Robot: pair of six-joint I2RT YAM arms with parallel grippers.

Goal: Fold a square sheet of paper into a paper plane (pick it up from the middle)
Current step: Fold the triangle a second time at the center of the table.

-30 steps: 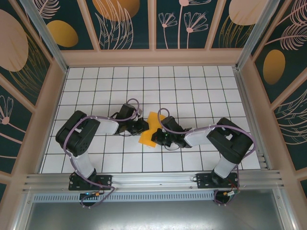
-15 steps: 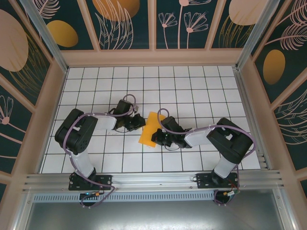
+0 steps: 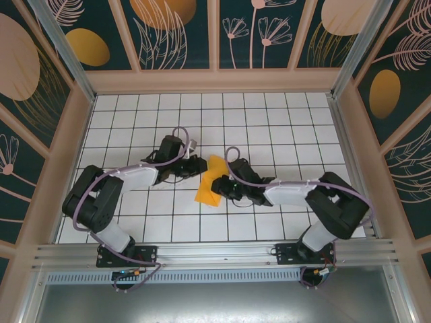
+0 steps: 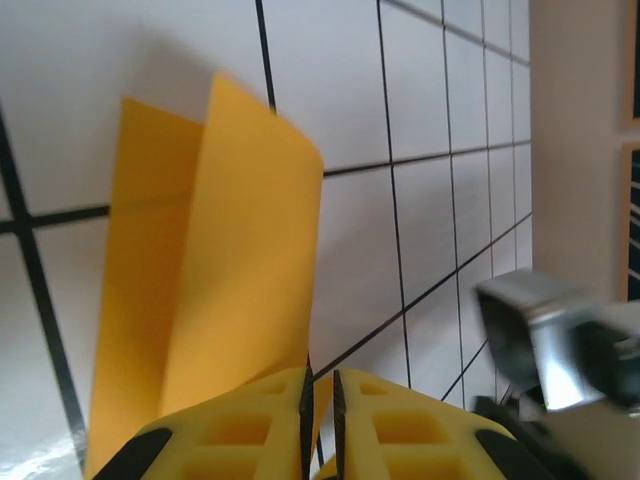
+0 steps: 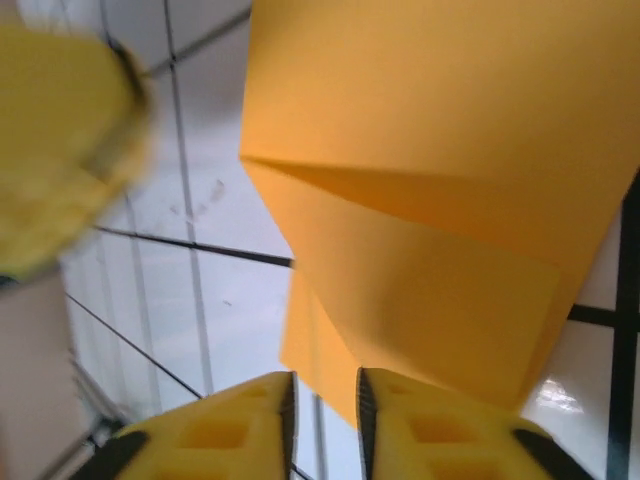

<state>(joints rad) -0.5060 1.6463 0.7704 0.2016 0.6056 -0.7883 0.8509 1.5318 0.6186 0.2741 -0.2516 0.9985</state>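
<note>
Paper plane [image 4: 220, 270] base behind jaws

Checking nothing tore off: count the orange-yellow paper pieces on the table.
1. The partly folded paper sheet lies mid-table, between the left gripper and the right gripper. The arms could hide a scrap.

We see our left arm [image 3: 131, 176] and right arm [image 3: 289, 194]: black joints, pale grey-white links, lilac cables [image 3: 296, 180] looping alongside, yellow fingers [image 4: 240, 430] with moulded hollow pockets.
</note>
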